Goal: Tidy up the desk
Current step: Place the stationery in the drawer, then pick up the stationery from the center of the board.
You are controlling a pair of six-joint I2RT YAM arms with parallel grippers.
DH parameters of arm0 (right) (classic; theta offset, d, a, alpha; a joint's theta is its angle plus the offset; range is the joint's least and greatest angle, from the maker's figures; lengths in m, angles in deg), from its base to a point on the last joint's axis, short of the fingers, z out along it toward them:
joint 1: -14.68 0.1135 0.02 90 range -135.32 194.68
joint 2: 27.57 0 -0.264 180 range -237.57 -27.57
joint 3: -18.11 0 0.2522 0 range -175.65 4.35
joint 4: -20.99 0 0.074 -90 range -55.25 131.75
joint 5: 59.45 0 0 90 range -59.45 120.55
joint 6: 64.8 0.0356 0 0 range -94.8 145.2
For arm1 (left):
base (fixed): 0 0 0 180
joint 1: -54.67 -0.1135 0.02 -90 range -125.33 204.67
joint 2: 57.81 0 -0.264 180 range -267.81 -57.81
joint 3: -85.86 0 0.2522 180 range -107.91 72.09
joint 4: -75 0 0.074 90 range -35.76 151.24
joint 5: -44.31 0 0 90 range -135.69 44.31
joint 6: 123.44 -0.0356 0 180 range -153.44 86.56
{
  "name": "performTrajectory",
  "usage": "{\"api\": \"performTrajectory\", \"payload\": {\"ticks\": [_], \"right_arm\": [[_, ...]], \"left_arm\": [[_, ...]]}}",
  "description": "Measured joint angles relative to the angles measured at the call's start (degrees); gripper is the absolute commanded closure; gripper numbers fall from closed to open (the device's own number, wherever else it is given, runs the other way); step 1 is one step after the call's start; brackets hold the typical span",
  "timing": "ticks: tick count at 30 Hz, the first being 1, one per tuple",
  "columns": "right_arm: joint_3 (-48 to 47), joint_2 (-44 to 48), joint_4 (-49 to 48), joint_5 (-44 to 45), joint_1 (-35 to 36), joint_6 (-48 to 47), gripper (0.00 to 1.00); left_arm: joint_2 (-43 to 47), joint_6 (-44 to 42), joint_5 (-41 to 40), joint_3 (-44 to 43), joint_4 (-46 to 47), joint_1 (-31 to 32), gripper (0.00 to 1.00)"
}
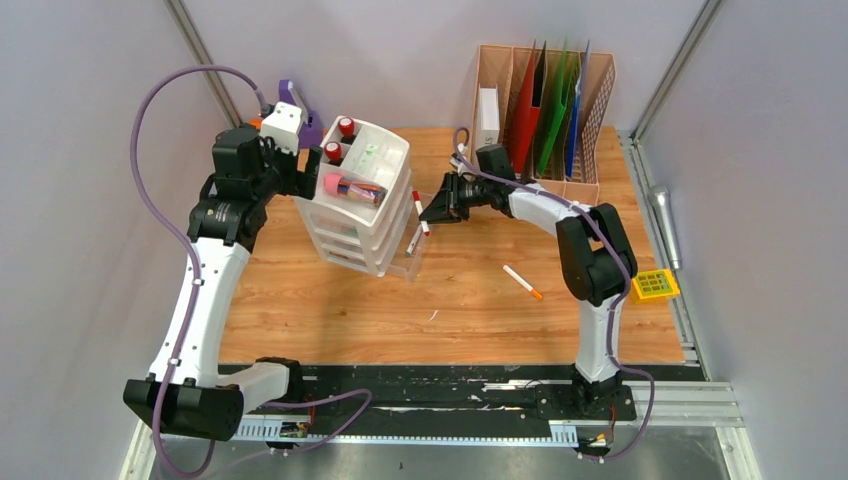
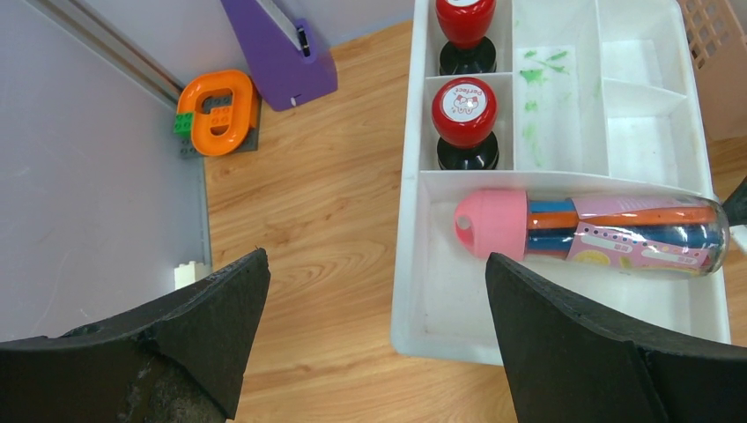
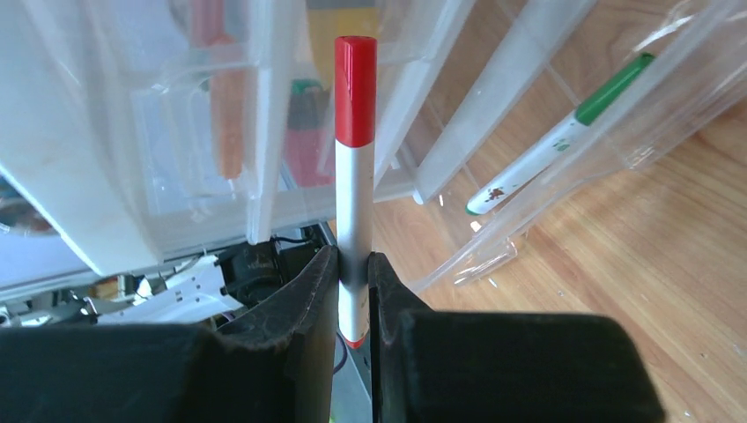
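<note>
Tidying of the counter point(image 1: 470, 320) is judged to be at the marker-stowing step. A red-capped marker point(image 3: 355, 176) is clamped low on its barrel by the right pincer point(image 3: 352, 264), whose jaws are drawn narrow around it. The cap is pointed toward the white drawer unit point(image 1: 362, 215), presumably so that the marker can be fed into the clear drawer point(image 1: 410, 262) pulled out low on the unit. A green-capped marker point(image 3: 564, 141) is seen lying in that drawer, which suggests that it is meant for pens. The left pincer point(image 2: 377, 264) is spread wide and nothing is held in it. It is poised at the unit's left side, probably so that the unit can be braced against a push. An orange-tipped pen point(image 1: 522, 281) lies loose on the wooden counter, which fills the space between the grey walls, and it is well apart from the drawer.
</note>
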Motion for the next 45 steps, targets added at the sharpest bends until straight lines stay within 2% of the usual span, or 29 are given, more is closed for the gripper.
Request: {"api": "performTrajectory", "payload": {"ticks": [3, 9, 11, 16, 21, 26, 32, 35, 39, 45], "right_arm": [[0.0, -1.3, -1.0, 1.0, 0.0, 2.6, 0.91], [-0.2, -3.3, -1.6, 1.7, 0.1, 5.5, 0.66], [-0.9, -4.1, -1.4, 1.6, 0.3, 5.9, 0.61], [-3.5, -5.2, -0.4, 1.6, 1.2, 4.7, 0.52], [-4.2, -4.6, 1.7, 2.2, 1.3, 0.9, 0.51], [-3.3, 1.1, 8.2, 5.3, -0.2, -9.3, 0.51], [-0.9, 12.5, 19.3, 15.1, -1.8, -30.4, 0.48], [3.6, 18.4, 24.1, 20.3, -1.9, -41.1, 0.48], [10.6, 21.9, 29.1, 26.5, -2.1, -51.3, 0.47], [21.4, 22.3, 34.6, 33.5, -3.1, -58.7, 0.48]], "left_arm": [[0.0, 0.0, 0.0, 0.0, 0.0, 0.0, 0.0], [0.0, 0.0, 0.0, 0.0, 0.0, 0.0, 0.0], [0.0, 0.0, 0.0, 0.0, 0.0, 0.0, 0.0], [0.0, -0.1, 0.0, 0.0, 0.0, 0.0, 0.0], [0.0, -0.2, 0.0, 0.0, 0.0, 0.0, 0.0], [0.1, -0.3, 0.0, 0.0, 0.0, 0.0, 0.0], [0.5, -0.5, 0.3, 0.0, 0.0, 0.0, 0.0], [0.9, -0.6, 0.8, 0.0, 0.0, 0.0, 0.0], [1.2, -0.6, 1.6, 0.0, 0.0, 0.0, 0.0], [1.2, -0.5, 2.6, 0.0, 0.0, 0.0, 0.0]]}}
